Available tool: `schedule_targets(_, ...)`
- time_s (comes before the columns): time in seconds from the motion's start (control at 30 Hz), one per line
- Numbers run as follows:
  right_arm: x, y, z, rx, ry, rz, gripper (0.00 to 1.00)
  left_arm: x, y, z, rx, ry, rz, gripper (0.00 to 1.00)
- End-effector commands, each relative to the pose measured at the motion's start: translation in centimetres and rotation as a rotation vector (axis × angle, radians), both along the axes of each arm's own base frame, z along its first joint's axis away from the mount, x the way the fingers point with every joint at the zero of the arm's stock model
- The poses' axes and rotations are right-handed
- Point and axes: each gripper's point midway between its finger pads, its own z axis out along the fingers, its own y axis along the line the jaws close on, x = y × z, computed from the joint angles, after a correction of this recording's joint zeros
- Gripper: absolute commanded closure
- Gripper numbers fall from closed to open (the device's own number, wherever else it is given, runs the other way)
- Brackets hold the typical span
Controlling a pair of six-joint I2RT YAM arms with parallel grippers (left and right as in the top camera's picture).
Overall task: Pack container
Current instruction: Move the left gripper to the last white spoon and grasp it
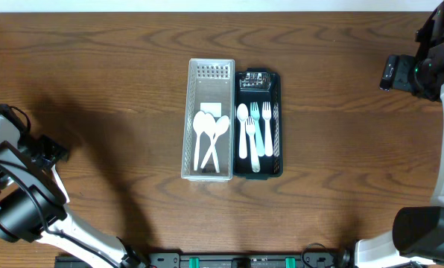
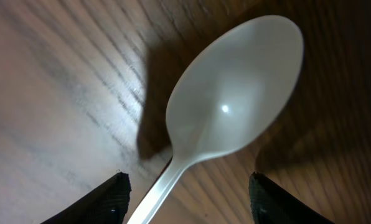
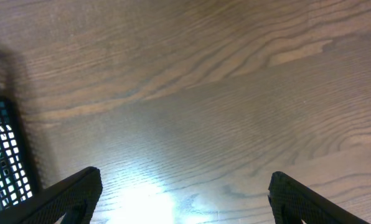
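Left end effector (image 2: 188, 194) spread open around a white plastic spoon (image 2: 235, 87); right end effector (image 3: 185, 202) wide open and empty.
The spoon's handle runs down between the left fingers (image 2: 108, 199), its bowl over the wooden worktop (image 2: 48, 81); whether it lies flat there is hard to judge this close. Mid-worktop, a white mesh basket (image 1: 212, 71) holding three white spoons (image 1: 207, 134) stands against a black tray (image 1: 279, 149) with forks (image 1: 267, 126) and a lone spoon (image 1: 243, 126), well apart from both arms.
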Motion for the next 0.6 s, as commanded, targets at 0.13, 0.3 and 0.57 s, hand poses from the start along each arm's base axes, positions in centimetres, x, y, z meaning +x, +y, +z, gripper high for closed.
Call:
schedule_targets(0.13,-0.3,-0.6,0.0,-0.018,0.008,-0.002,0.11,-0.3,-0.4,-1.8,-0.041,0.022,-0.016,0.36)
schedule_targets(0.3,-0.3,-0.7,0.0,-0.019,0.007,-0.002,0.11,-0.5,-0.6,-2.5,-0.059,0.034,-0.015,0.36)
schedule_targets(0.57,-0.3,-0.7,0.0,-0.018,0.007,-0.003,0.11,-0.4,-1.1,-2.8,-0.083,0.029,-0.013,0.55)
